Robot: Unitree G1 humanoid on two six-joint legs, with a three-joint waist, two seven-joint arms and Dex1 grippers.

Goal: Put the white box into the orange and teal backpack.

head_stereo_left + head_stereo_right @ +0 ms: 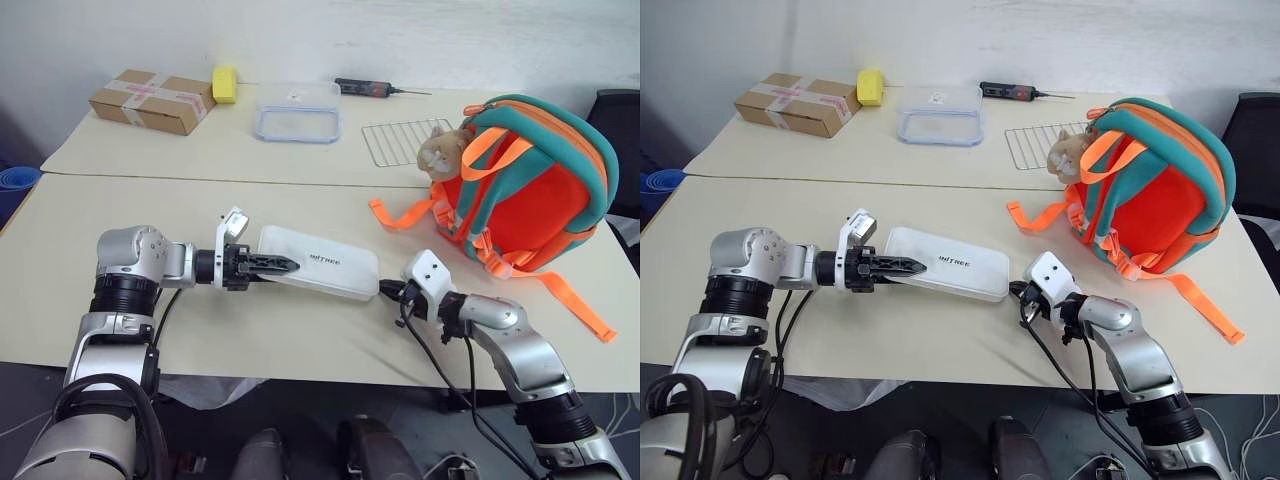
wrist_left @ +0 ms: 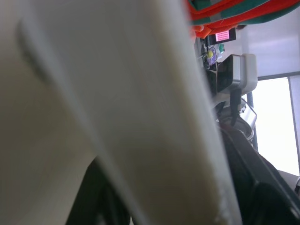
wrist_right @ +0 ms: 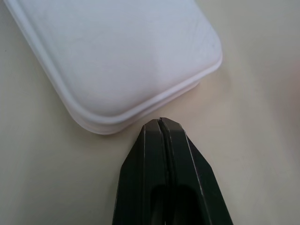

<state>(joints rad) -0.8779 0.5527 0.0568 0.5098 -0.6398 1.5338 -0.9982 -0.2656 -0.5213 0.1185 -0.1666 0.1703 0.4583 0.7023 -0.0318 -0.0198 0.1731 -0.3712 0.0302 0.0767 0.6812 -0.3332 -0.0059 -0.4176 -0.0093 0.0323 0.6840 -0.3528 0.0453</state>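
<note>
The white box [image 1: 322, 263] lies tilted on the near table, its left end raised, its dark lettering facing up. My left gripper [image 1: 280, 266] comes in level from the left and is closing on the box's left end, one black finger lying across its top. In the left wrist view the box [image 2: 131, 103] runs up close between the fingers. At the box's right end my right gripper [image 1: 385, 291] is shut, its tips [image 3: 161, 123] right at the box's rim [image 3: 122, 51]. The orange and teal backpack [image 1: 530, 190] lies at the right with a tan plush toy [image 1: 440, 152] on it.
On the far table are a taped cardboard box [image 1: 152, 100], a yellow sponge [image 1: 225, 84], a clear lidded container [image 1: 297, 111], a wire rack [image 1: 400, 143] and a dark hand tool [image 1: 370, 88]. Orange straps [image 1: 580, 305] trail off the backpack toward the table's edge.
</note>
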